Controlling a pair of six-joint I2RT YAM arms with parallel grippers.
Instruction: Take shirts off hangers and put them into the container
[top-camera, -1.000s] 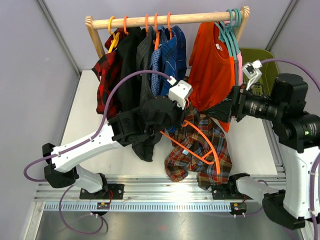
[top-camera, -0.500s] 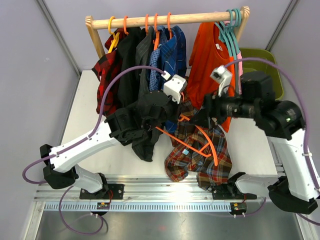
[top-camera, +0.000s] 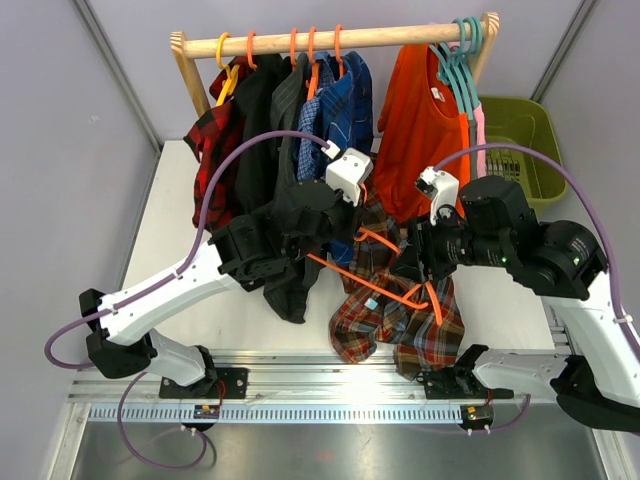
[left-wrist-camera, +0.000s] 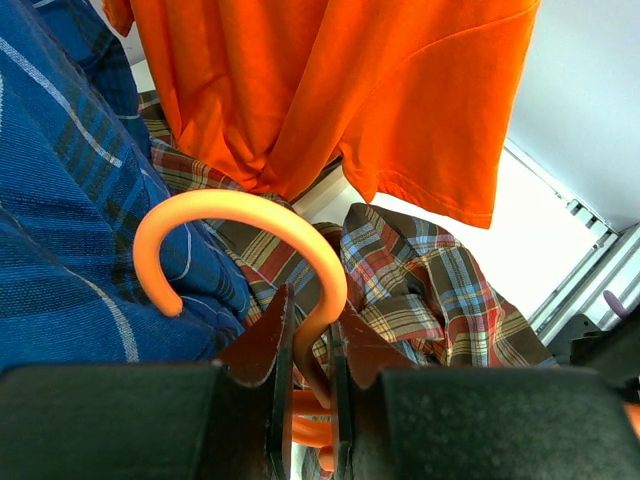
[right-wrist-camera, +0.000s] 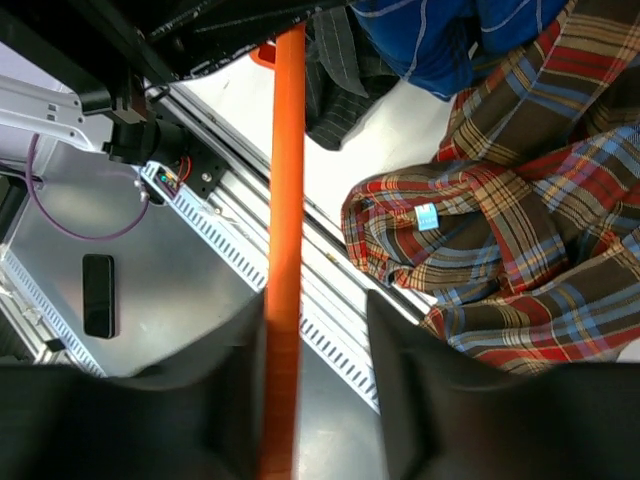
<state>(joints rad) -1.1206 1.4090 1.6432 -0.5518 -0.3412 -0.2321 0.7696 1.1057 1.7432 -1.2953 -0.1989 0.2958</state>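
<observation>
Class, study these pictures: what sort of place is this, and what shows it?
Probably a robotics test cell staged as a laundry corner: two arms bolted to an aluminium rail, grey partition walls, shirts on a wooden rail beside a green basket.

Readable text, brands, numbers, signs: none in any view.

Only candidate: one small pale blue tag (right-wrist-camera: 427, 216) on the brown-red-teal plaid shirt (right-wrist-camera: 520, 230), at a fold on the shirt's left part as the right wrist camera sees it. Any print on it is too small to make out. The overhead view shows the same tag as a mere pale speck on that shirt, also unreadable.
</observation>
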